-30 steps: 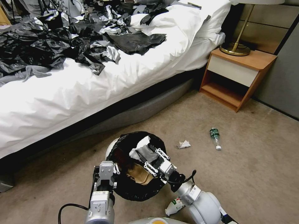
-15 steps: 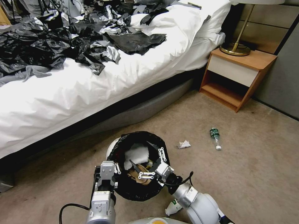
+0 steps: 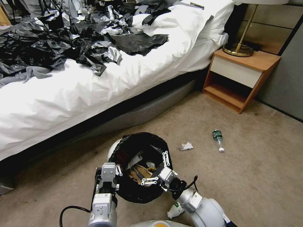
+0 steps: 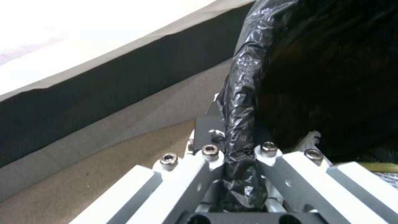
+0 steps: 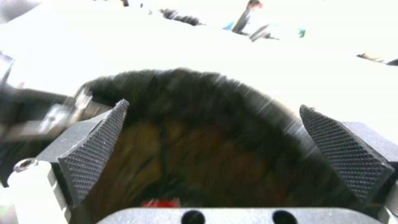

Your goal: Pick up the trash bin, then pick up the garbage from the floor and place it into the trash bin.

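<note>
The trash bin, a white bucket with a black liner, hangs tilted just above the carpet. My left gripper is shut on its left rim; the left wrist view has both fingers pinching the liner fold. Over the bin's mouth my right gripper stands open, and its ridged pads are wide apart with nothing between them. Garbage lies inside: a brown paper bag and a white tissue. On the floor lie a crumpled tissue, a small plastic bottle and a white-green packet.
A white bed strewn with black and silver plastic sheets runs along the left. A wooden nightstand with a lamp stands at the back right. Open carpet stretches to the right of the bin.
My right gripper held a white tissue over the bin, then opened; the tissue dropped inside. The gripper has since drawn back a little toward me. The left arm stayed put.
</note>
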### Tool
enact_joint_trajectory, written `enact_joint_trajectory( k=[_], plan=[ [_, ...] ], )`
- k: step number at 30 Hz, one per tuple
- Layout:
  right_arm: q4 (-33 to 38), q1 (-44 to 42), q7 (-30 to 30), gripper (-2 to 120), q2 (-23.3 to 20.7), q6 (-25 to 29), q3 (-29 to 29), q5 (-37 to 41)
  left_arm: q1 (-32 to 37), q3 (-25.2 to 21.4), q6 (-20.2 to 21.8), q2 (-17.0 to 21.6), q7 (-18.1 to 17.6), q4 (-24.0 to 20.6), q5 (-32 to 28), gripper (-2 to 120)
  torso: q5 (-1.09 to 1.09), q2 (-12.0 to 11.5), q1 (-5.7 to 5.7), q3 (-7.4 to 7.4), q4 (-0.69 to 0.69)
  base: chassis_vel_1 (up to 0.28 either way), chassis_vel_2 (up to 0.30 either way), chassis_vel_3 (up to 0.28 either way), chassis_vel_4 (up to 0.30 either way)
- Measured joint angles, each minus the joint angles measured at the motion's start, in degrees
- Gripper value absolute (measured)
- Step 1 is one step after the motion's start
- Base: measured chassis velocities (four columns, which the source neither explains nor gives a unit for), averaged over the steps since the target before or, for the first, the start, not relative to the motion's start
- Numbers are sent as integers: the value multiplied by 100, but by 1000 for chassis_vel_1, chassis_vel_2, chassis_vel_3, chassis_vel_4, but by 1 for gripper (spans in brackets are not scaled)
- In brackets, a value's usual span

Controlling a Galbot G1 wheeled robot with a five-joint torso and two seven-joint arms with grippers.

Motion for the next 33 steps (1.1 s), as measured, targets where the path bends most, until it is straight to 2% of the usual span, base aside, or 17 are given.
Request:
enact_joint_trajectory(
  k=[2,3,4,6,14,21,33],
  plan=[
    [302,-62,421,100,87,67,47,-109,0,-19,-5,2,1,0,-3,0,0,0,0,0,0,0,0,0,0],
    [302,-62,421,100,87,67,47,-109,0,-19,-5,2,1,0,-3,0,0,0,0,0,0,0,0,0,0],
    [584,-134,919,100,159,69,69,-106,-2,-26,-8,2,2,1,-6,0,0,0,1,0,0,0,0,0,0],
    [993,-303,1516,100,255,-23,163,-36,-6,-40,-9,2,3,5,-15,0,0,0,1,0,0,0,0,0,0],
    [1530,-1035,2439,100,493,-24,661,26,-12,-79,-17,20,0,18,-70,0,0,0,0,0,0,0,0,0,0],
    [1300,-1396,2511,100,607,258,977,29,14,-78,-20,43,-8,-3,-79,0,0,0,0,0,0,0,0,0,0],
    [1210,-1409,2468,100,581,306,1063,42,17,-71,-20,54,-17,-35,-84,0,0,0,0,0,0,0,0,0,0]
  ],
)
